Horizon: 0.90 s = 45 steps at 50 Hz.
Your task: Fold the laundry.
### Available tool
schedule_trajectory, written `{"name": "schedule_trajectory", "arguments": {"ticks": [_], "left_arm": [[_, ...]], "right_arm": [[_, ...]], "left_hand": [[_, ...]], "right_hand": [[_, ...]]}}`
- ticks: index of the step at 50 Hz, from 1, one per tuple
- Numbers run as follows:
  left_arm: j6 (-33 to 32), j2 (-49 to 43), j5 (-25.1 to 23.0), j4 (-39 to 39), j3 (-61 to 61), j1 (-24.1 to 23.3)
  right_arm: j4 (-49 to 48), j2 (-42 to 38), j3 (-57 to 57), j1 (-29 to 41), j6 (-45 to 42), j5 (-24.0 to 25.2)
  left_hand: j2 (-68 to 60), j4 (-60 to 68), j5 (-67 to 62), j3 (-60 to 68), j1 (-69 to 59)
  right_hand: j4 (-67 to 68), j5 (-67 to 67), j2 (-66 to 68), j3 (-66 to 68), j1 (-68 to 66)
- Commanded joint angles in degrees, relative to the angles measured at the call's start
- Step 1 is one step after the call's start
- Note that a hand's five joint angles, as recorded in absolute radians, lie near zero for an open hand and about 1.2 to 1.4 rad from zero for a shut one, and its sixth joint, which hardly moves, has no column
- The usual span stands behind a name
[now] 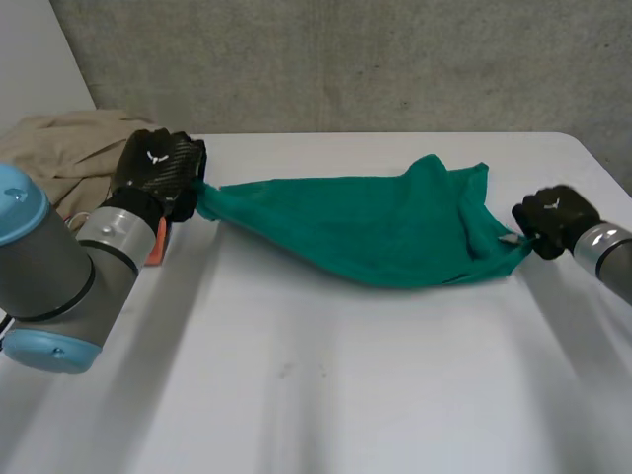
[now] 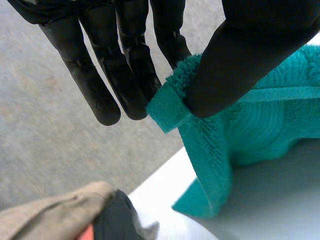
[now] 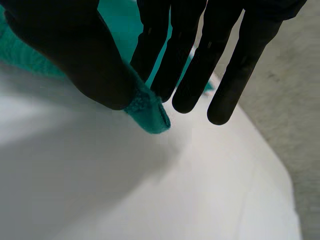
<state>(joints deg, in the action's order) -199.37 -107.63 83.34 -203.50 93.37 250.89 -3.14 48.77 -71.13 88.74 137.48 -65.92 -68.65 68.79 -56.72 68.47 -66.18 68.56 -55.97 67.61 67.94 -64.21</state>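
Two robot hands point(image 1: 156, 170) point(image 1: 555, 219) pinching green towel point(image 1: 375, 227), opposite corners, table point(image 1: 316, 395)

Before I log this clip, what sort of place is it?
Probably a lab test bench, not a home: white table against a rough concrete wall, left hand and right hand pinching the ends of a green towel, beige laundry heaped nearby.

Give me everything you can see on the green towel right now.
The green towel is teal terry cloth with a hemmed edge, stretched between the hands. The left hand pinches one corner between thumb and fingers, the right hand a corner at the other end. Its sagging middle seems to rest on the white table.
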Motion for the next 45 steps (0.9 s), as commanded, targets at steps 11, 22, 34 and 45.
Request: {"name": "schedule_trajectory", "arguments": {"ticks": [11, 22, 34, 45], "left_arm": [[-8.12, 20.61, -0.37, 37.97, 8.57, 4.77], [-14.03, 16.69, -0.10, 32.24, 12.63, 2.23], [-10.78, -4.94, 2.70, 17.96, -4.76, 0.30], [-10.95, -20.84, 11.23, 18.05, -23.83, -1.81]], "right_arm": [[36.08, 30.15, -18.33, -15.44, -21.19, -5.62], [25.83, 32.36, -24.05, -15.27, -18.58, -5.19], [8.43, 16.90, -11.85, -2.00, -6.79, -7.91], [-3.98, 0.02, 4.41, 3.36, -5.82, -12.74]], "left_hand": [[-11.35, 11.21, -13.28, 11.53, -13.82], [-11.35, 11.21, -13.28, 11.53, -13.82], [-11.35, 11.21, -13.28, 11.53, -13.82], [-11.35, 11.21, -13.28, 11.53, -13.82]], "right_hand": [[11.44, -14.03, 12.39, 12.06, -15.79], [11.44, -14.03, 12.39, 12.06, -15.79], [11.44, -14.03, 12.39, 12.06, -15.79], [11.44, -14.03, 12.39, 12.06, -15.79]]}}
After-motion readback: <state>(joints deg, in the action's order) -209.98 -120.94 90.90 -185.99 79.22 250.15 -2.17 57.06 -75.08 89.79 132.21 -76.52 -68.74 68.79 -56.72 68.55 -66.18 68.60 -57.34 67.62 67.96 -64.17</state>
